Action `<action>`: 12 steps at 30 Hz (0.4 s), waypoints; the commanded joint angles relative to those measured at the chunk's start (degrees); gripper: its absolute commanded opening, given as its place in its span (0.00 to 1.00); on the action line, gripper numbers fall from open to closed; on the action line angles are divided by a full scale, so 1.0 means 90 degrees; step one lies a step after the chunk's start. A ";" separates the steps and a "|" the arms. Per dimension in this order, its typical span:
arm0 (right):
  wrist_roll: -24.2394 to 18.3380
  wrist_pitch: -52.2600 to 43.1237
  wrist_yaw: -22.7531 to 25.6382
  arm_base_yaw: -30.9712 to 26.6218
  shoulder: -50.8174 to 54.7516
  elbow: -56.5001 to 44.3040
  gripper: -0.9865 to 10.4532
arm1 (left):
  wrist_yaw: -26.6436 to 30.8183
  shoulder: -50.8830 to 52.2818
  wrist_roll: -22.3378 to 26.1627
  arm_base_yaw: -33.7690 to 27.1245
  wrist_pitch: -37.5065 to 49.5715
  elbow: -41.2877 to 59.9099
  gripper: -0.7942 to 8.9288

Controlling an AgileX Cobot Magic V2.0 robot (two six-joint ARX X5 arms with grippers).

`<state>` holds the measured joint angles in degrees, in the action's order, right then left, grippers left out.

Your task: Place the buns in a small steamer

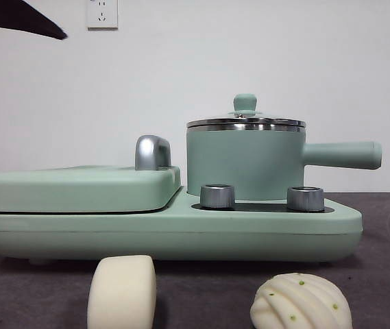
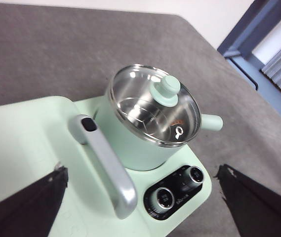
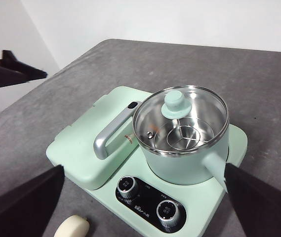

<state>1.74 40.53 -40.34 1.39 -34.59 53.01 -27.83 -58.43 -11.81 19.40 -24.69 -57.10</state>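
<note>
Lid on, both buns on the table, both arms up with nothing in them

The steamer (image 1: 246, 161) sits on the right half of the green cooker base (image 1: 167, 233) with its glass lid (image 3: 180, 118) shut, so the lid probably has to come off before anything goes in; a wire rack shows through the glass. The smooth bun (image 1: 122, 291) and the ridged bun (image 1: 301, 301) lie on the grey table (image 1: 386, 274) in front of the base, well apart from each other and outside the pot. The left gripper (image 2: 140, 207) hangs above the griddle handle (image 2: 103, 163), jaws spread wide, empty, no bun in its view. The right gripper (image 3: 145, 207) hangs above the knobs (image 3: 145, 200), jaws wide, empty; the smooth bun's end pokes in between its jaws, lower down on the table, not touched
</note>
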 commanded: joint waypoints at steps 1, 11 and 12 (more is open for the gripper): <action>-0.0029 -0.0024 -0.0019 -0.0002 -0.0015 0.0085 0.54 | -0.0034 -0.0549 0.0046 0.0114 -0.0085 -0.0546 0.59; -0.0029 -0.0024 -0.0019 -0.0002 -0.0017 0.0085 0.54 | -0.0032 -0.2817 0.0687 0.0559 -0.0792 -0.2824 0.59; -0.0029 -0.0024 -0.0019 -0.0002 -0.0017 0.0085 0.54 | -0.0032 -0.3036 0.0755 0.0600 -0.0867 -0.3050 0.59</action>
<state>1.74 40.53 -40.34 1.39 -34.59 53.01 -27.83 -83.61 -7.53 24.38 -32.38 -81.87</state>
